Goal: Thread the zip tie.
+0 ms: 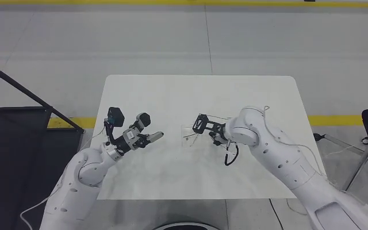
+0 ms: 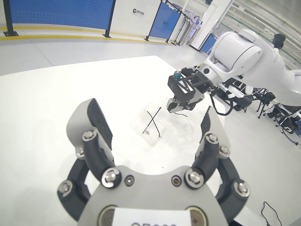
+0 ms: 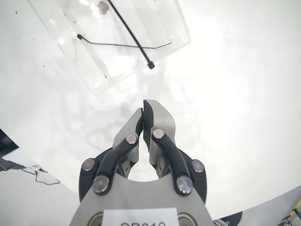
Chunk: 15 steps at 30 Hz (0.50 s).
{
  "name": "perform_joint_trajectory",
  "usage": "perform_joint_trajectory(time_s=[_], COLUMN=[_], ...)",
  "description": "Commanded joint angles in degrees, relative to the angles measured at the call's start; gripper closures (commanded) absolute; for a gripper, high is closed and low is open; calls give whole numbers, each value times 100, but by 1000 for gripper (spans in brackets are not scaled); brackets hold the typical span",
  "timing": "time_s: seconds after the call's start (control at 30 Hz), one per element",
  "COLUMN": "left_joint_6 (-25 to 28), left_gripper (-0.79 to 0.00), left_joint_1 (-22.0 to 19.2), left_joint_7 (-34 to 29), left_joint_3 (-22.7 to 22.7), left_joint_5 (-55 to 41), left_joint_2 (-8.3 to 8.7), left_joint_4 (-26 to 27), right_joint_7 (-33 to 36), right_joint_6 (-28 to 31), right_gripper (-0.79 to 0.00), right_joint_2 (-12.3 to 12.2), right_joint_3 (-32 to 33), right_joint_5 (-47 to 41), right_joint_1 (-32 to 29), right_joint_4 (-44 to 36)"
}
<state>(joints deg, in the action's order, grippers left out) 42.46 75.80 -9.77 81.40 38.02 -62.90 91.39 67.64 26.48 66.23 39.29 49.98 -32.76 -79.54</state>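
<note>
A clear tray lies on the white table with two black zip ties crossed in it: a thick zip tie and a thin zip tie. My right gripper hovers shut just short of the tray's near edge, by the thick tie's head. In the left wrist view a thin black strand curves under the right gripper; I cannot tell whether it is held. My left gripper stands open some way from the tray, with nothing between its fingers.
The two arms face each other across the tray, left gripper and right gripper. A small brownish spot marks the tray floor. The table's far half is bare. Blue partition panels stand beyond the table.
</note>
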Motion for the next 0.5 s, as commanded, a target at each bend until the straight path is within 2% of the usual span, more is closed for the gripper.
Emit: perform_joint_trajectory(time_s=[0.0, 0.2, 0.37, 0.47], left_joint_6=[-59, -38, 30, 219], left_gripper=[-785, -785, -785, -785], left_joint_1=[9, -19, -144, -254], left_joint_7=[42, -91, -464, -897], left_joint_3=[8, 11, -72, -180], left_joint_5=[-50, -259, -428, -623], left_joint_2=[-2, 7, 21, 40], left_joint_4=[4, -43, -192, -295], right_joint_7=[-254, -715, -1097, -1293], right_joint_6=[-170, -573, -826, -1014], right_gripper=[0, 0, 0, 0], right_joint_2=[-105, -374, -544, -585], right_joint_3=[327, 1160, 1843, 2088], right_joint_5=[20, 159, 133, 88], right_joint_1=[-231, -1007, -1717, -1974], right_joint_4=[-316, -1385, -2271, -2641])
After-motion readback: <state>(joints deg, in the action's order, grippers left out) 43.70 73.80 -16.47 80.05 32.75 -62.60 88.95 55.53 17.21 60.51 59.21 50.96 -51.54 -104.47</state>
